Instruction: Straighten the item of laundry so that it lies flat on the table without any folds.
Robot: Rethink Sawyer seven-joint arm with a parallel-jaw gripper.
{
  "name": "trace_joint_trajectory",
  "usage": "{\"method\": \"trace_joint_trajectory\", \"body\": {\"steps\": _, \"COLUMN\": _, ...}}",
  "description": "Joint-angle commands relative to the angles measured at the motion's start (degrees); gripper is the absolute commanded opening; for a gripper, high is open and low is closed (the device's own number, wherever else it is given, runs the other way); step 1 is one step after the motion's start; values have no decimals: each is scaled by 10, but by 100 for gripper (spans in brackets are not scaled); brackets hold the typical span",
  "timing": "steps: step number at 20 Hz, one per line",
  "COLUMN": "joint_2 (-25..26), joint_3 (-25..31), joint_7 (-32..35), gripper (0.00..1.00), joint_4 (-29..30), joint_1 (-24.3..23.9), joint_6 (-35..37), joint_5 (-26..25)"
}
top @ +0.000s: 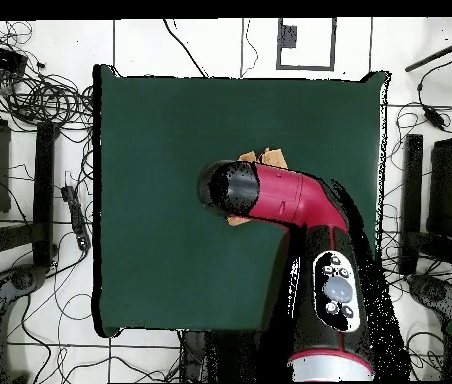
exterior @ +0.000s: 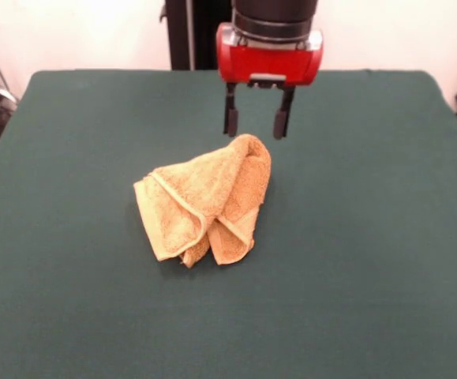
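Note:
The golden-orange towel (exterior: 206,201) lies bunched and folded in a heap near the middle of the dark green table (exterior: 370,237), its hemmed edges curling over the front. In the front view my gripper (exterior: 255,122) hangs just above the heap's far top edge, its two black fingers (exterior: 231,120) apart and open, holding nothing. In the overhead view the arm covers most of the towel; only small orange bits (top: 266,157) show beside the arm's dark end.
The table's green cloth stretches wide on all sides of the towel. The robot's black pedestal (exterior: 189,35) stands at the far edge. Cables and dark equipment (top: 30,120) lie on the floor around the table.

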Motion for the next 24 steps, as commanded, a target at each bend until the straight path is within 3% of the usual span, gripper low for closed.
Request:
{"method": "trace_joint_trajectory", "body": {"steps": 1, "joint_2": 43, "joint_3": 86, "joint_7": -32, "gripper": 100, "joint_4": -38, "joint_1": -11, "joint_6": 76, "joint_5": -21}}
{"method": "trace_joint_trajectory", "body": {"steps": 14, "joint_2": 88, "joint_3": 82, "joint_7": -28, "gripper": 100, "joint_4": -132, "joint_1": -7, "joint_6": 116, "joint_5": -28}}
{"method": "trace_joint_trajectory", "body": {"steps": 24, "joint_2": 95, "joint_3": 85, "joint_7": -4, "gripper": 100, "joint_4": -153, "joint_1": -15, "joint_6": 121, "joint_5": -6}}
